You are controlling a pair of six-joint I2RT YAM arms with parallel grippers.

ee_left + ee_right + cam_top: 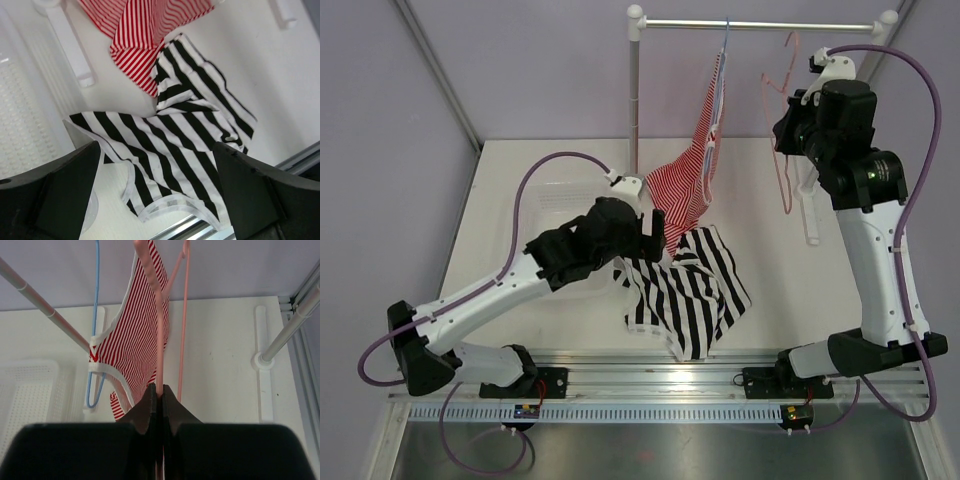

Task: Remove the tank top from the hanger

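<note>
The black-and-white striped tank top lies crumpled on the table, off the hanger; the left wrist view shows it folded over on itself. Just above its far left edge, my left gripper stands wide open with nothing between its fingers. The pink wire hanger hangs bare from my right gripper. My right gripper is shut on one of its thin pink wires, pinched at the fingertips of the right gripper.
A red-and-white striped garment hangs on a blue hanger from the rail, its hem reaching the table beside the tank top. A white perforated basket sits at the left. The rack pole stands behind it.
</note>
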